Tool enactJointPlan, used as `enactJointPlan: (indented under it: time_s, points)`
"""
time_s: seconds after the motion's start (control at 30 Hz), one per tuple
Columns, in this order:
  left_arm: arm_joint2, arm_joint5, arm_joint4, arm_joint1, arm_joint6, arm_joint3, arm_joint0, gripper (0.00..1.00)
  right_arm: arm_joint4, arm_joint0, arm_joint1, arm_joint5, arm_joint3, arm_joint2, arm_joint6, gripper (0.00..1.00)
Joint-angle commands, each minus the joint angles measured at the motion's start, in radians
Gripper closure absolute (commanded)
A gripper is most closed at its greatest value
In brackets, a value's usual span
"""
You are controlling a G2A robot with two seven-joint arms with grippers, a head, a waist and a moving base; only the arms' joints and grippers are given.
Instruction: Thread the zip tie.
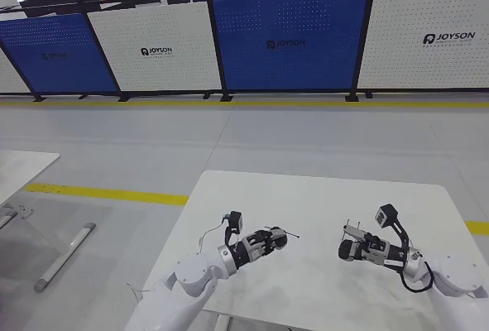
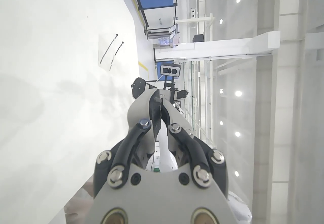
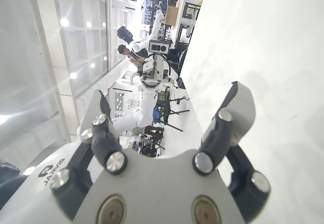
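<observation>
**Desk:** What is the left arm doing?

**Photographer:** The left gripper (image 2: 159,98) hangs over the white worktop (image 1: 310,190), toward its left edge and closer to the near edge than the far one. Its fingers (image 2: 152,111) are pressed together. From above, a thin black zip tie (image 1: 287,234) juts from the tips and points toward the other arm.

**Desk:** And the right?

**Photographer:** The right gripper (image 3: 168,93) faces it from nearer the right edge, at about the same depth on the worktop. Its fingers (image 3: 238,98) are spread wide with nothing between them. The two grippers are apart, tips turned toward each other.

**Desk:** Anything else on the surface?

**Photographer:** A pair of loose ties (image 2: 108,49), black, lie flat on the worktop side by side and nearly parallel. Seen from the left wrist, they are well beyond the closed gripper and touched by neither arm. I cannot tell whether they are touching each other.
</observation>
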Motion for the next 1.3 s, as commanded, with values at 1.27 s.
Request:
enactJointPlan:
  time_s: [1.27]
  points:
    - [-0.148,-0.21,-0.227,0.021,-0.118,-0.344,0.087,1.0,0.0,0.0,0.0,0.0,0.0,0.0,0.0,0.0]
